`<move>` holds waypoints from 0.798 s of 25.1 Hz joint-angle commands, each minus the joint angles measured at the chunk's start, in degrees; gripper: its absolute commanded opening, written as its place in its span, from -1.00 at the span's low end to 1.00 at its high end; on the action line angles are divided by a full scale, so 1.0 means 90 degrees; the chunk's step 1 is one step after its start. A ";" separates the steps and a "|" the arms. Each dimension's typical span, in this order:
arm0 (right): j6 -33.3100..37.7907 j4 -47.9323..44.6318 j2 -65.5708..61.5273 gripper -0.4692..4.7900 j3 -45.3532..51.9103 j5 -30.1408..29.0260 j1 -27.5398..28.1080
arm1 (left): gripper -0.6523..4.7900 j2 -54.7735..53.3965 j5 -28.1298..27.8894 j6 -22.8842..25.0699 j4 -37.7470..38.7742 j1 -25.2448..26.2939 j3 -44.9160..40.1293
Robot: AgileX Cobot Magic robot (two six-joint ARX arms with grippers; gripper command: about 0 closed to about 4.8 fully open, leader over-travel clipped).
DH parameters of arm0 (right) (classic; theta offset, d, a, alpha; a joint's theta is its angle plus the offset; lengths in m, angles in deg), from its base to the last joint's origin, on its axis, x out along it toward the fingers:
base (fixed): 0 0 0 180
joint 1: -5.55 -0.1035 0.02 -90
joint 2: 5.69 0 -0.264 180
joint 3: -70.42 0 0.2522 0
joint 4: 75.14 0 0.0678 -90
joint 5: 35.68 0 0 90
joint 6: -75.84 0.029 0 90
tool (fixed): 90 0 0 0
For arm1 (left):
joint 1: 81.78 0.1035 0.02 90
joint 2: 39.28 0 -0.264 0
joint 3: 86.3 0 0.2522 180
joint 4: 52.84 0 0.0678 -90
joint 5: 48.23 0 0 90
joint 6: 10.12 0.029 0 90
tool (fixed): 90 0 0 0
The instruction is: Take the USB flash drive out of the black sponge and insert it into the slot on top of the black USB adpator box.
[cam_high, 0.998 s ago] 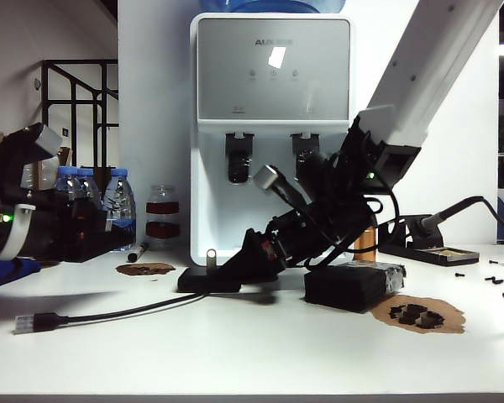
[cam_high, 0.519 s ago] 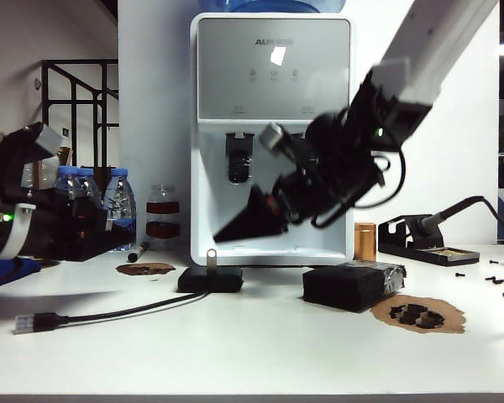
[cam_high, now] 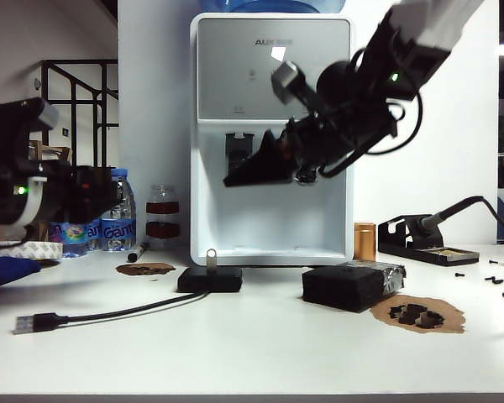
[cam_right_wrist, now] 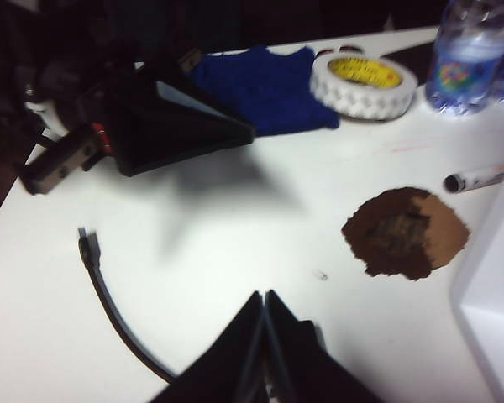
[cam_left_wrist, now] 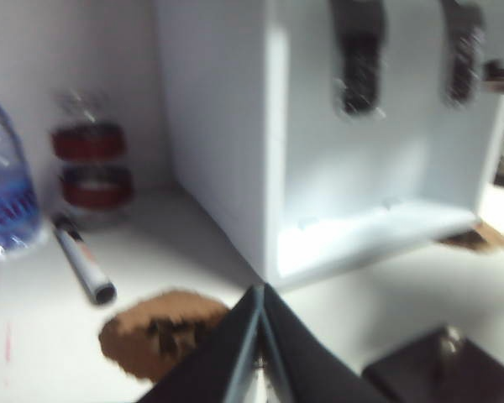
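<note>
White tabletop (cam_high: pixel 260 353) fills the lower half of the exterior view, with a water dispenser (cam_high: pixel 273 134) standing at centre rear. The drive (cam_high: pixel 211 256) stands upright in the slot on top of the box (cam_high: pixel 210 279), left of centre, so the insertion appears done; its silver loop end is the only part that shows. The drive is judged light, rigid and smooth-sided, hence slippery; any further hold belongs on the flat faces of the exposed end, with pull or push kept in line with the slot to avoid bending the plug. The box is light and may slide or tip, and its cable (cam_high: pixel 101 317) runs to the lower left. The sponge (cam_high: pixel 346 288) lies right of centre, soft and compressible, well apart from the box. The right gripper (cam_high: pixel 235 178) hangs high in front of the dispenser, jaws closed and empty. The left gripper (cam_left_wrist: pixel 259 302) is at the left edge of the exterior view, jaws closed on nothing. Bottles (cam_high: pixel 109 220), a marker (cam_high: pixel 137 251), a tape roll (cam_right_wrist: pixel 363 82), a soldering station (cam_high: pixel 424 239) and foam scraps (cam_high: pixel 416 315) ring the work area; none blocks the approach from above.
</note>
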 commanded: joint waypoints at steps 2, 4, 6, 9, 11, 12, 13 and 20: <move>0.0036 -0.0231 0.0656 -0.83 0.0481 0.0801 0.0002 | -0.78 0.0471 0.0138 -0.0180 -0.0097 0.0005 0.0126; 0.0648 -0.1037 0.1163 -0.83 0.0954 0.0984 0.0002 | -0.78 0.0906 0.0129 -0.0437 -0.0097 0.0005 0.0124; 0.1396 -0.1826 0.1695 -0.83 0.1370 0.1547 0.0002 | -0.78 0.1608 -0.1001 -0.0461 -0.0097 0.0005 0.0107; 0.2047 -0.2120 0.2448 -0.83 0.1834 0.2737 0.0002 | -0.78 0.2832 -0.2482 -0.0323 0.0010 0.0005 0.0102; 0.2093 -0.2181 0.2907 -0.83 0.2140 0.3670 0.0002 | -0.78 0.3946 -0.2958 -0.0262 0.0935 0.0005 0.0104; 0.2147 -0.2229 0.3218 -0.83 0.2339 0.4172 0.0019 | -0.78 0.4813 -0.3126 -0.0265 0.2113 0.0005 0.0104; 0.2268 -0.2307 0.3354 -0.83 0.2436 0.4357 0.0061 | -0.78 0.5265 -0.3220 -0.0270 0.2788 0.0005 0.0104; 0.3626 -0.2662 0.5117 -0.83 0.3468 0.4821 0.1265 | -0.78 0.9333 -0.2965 -0.0338 0.8014 0.0005 0.0112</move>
